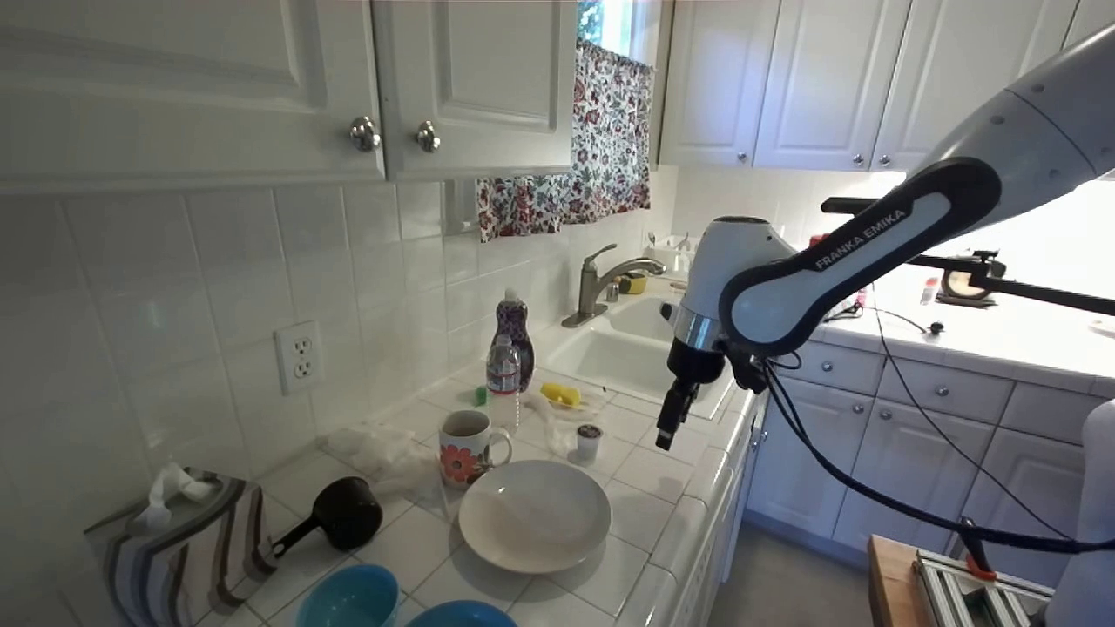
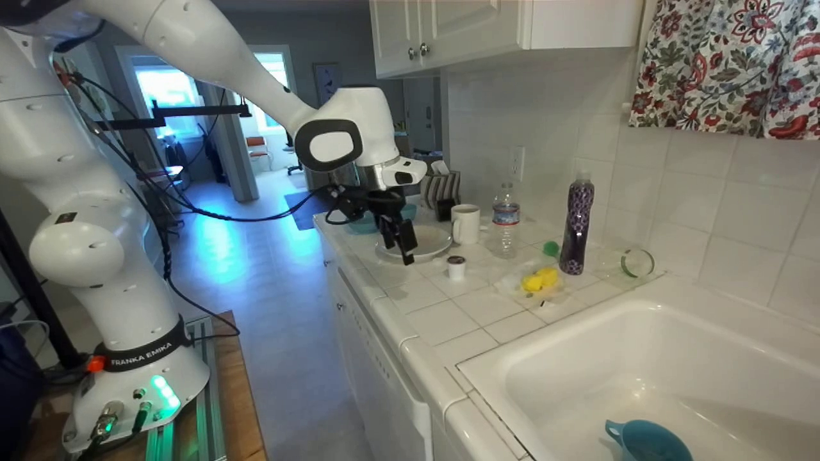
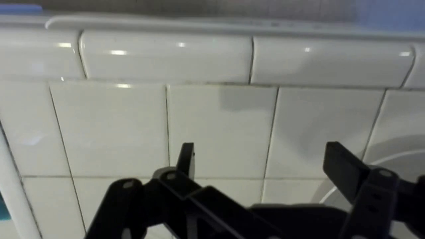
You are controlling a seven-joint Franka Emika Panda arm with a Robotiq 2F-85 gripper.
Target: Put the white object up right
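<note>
While the arm (image 1: 766,313) stretched out over the counter (image 1: 653,477), the gripper (image 3: 260,147) pointed downward with its jaws spread wide apart and nothing held between them, as the wrist view showed. The white object (image 1: 589,446), a small cup with a dark top, stood upright on the counter in both exterior views, dark end uppermost, with the gripper apart from it. In an exterior view the plate (image 1: 535,515) lay to the white object's near left, and the patterned mug (image 1: 462,446) stood to the left, just beside the plate's far rim. The clear bottle (image 1: 503,379) rose to the far left, with the purple bottle (image 1: 512,318) just beyond, and a yellow thing (image 1: 560,394) lay on the far side, short of the sink (image 1: 601,355). Farther left were a black scoop (image 1: 348,514) and a striped holder (image 1: 187,549), and at the near edge two blue bowls (image 1: 348,601) were partly cut off. In an exterior view a blue cup (image 2: 655,440) sat in the sink at the near right.
</note>
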